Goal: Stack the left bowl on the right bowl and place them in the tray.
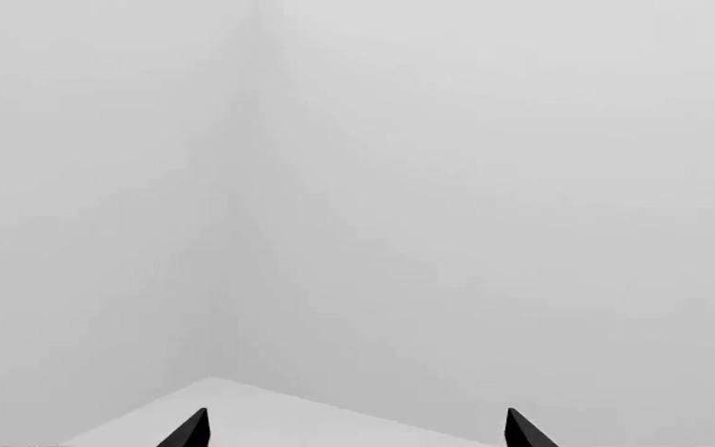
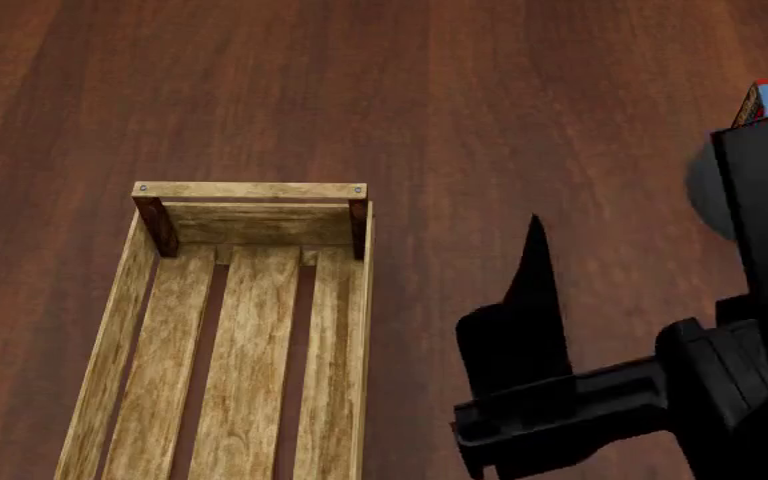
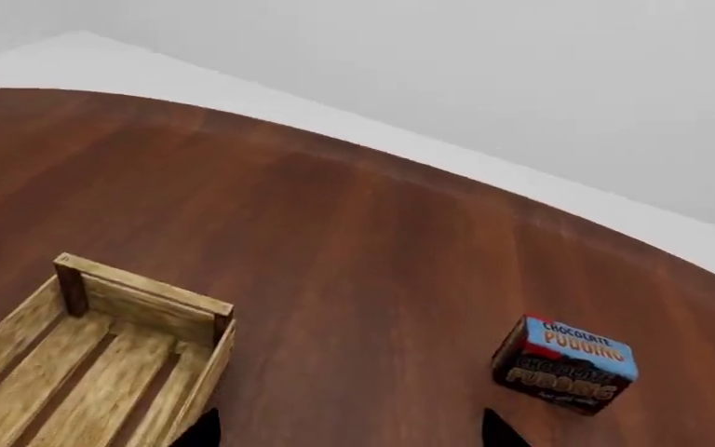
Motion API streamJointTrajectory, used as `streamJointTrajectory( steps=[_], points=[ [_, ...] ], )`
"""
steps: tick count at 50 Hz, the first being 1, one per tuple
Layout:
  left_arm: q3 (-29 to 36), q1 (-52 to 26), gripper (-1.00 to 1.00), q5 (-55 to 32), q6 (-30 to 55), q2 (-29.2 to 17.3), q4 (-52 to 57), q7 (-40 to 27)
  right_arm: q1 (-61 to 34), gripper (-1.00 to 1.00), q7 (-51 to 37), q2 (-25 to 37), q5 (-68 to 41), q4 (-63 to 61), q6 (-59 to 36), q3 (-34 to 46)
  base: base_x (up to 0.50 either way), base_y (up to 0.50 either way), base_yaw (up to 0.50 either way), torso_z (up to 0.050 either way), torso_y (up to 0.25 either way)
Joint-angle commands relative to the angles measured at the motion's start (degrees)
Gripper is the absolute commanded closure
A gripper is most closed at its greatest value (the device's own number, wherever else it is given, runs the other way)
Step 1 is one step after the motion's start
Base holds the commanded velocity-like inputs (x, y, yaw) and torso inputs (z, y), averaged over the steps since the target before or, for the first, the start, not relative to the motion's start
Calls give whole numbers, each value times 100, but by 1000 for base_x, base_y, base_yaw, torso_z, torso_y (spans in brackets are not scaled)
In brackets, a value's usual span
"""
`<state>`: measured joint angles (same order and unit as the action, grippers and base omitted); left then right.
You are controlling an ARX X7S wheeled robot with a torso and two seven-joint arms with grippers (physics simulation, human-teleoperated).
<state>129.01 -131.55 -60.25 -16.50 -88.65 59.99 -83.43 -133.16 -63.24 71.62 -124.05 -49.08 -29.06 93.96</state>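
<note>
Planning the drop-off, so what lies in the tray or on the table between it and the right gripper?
Nothing visible: the tray shows bare slats, and only bare table separates it from the right gripper. The pudding box sits beyond. No bowls are in view.

Rough pale wooden tray (image 2: 251,190) on a smooth, perhaps polished, dark wood table (image 2: 491,100).

- A dark reddish-brown wooden table (image 2: 398,100) with lengthwise grain filled the head view.
- A chocolate pudding box (image 3: 565,363), blue-topped with a dark front, stood on it.
- Pale grey walls (image 1: 457,186) met in a corner.
</note>
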Motion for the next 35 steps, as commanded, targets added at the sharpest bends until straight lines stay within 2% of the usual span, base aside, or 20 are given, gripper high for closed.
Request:
streamJointTrajectory(
  steps=[1,5,16,25,35],
  points=[
    [-191,81,-100,-38,15,-130,-1,29,425,-100,571,-934,-1388,1088,-906,-689,0,0,0,0,0],
    [-280,119,-100,-64,31,-130,-2,45,673,-100,738,-1107,-1474,1271,-1041,-526,0,0,0,0,0],
    [-629,98,-100,-296,248,-128,0,116,727,-100,977,-878,-2233,1239,-1626,-377,0,0,0,0,0],
    [-529,402,-100,-19,47,-101,-30,41,756,-100,917,-635,-2761,861,-1793,-323,0,0,0,0,0],
    [-446,657,-100,224,-192,-53,-128,-23,748,-100,670,-683,-3268,717,-2004,-178,0,0,0,0,0]
  ],
)
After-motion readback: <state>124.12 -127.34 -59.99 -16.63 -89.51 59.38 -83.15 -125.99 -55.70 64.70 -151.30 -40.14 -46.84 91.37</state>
